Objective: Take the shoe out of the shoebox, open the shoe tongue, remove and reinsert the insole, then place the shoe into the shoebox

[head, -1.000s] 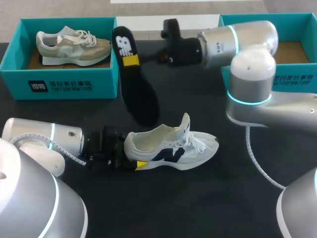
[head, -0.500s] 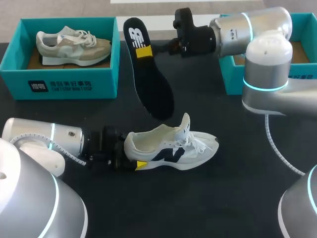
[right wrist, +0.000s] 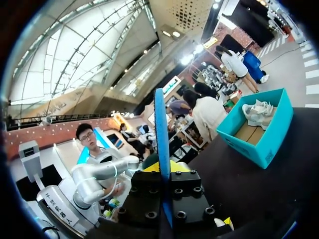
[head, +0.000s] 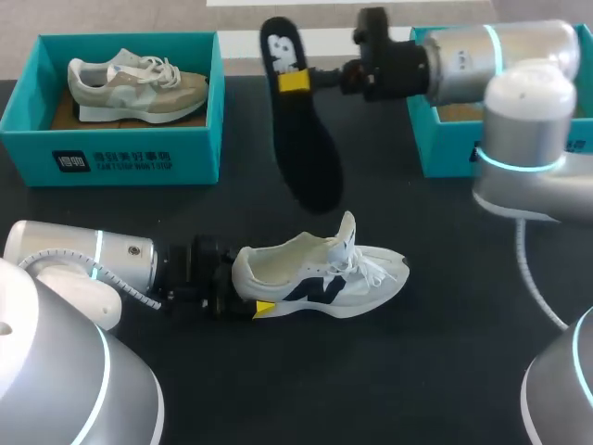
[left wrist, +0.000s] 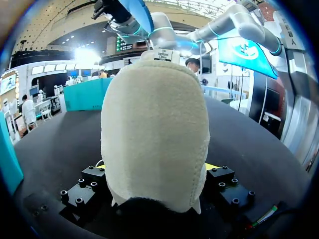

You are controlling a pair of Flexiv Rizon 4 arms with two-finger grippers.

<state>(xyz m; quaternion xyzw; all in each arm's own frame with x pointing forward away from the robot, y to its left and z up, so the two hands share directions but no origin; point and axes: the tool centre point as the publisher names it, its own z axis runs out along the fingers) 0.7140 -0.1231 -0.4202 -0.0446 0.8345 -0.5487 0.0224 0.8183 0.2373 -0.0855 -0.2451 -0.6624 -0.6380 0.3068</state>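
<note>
Up by the worktop's [head: 435,371] far edge, right jaws clamp the insole [head: 301,139] aloft — left jaws grip the shoe [head: 320,273] toward the near-left corner.

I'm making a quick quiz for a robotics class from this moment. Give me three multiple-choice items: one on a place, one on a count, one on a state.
1. Where is the black insole?
A. tucked inside a shoe
B. in the right gripper, held up in the air
C. lying in a shoebox

2. How many shoes show in the head view?
A. four
B. one
C. two

3. What state is the left gripper in?
A. shut on the white shoe at its heel
B. open, hovering above it
C. shut on a lace

Answers:
1 B: the right gripper clamps the insole near its upper end, clear of the table.
2 C: the white shoe lies on the table and a beige shoe sits in the left teal box.
3 A: the left wrist view shows the heel pinched between both fingers.
</note>
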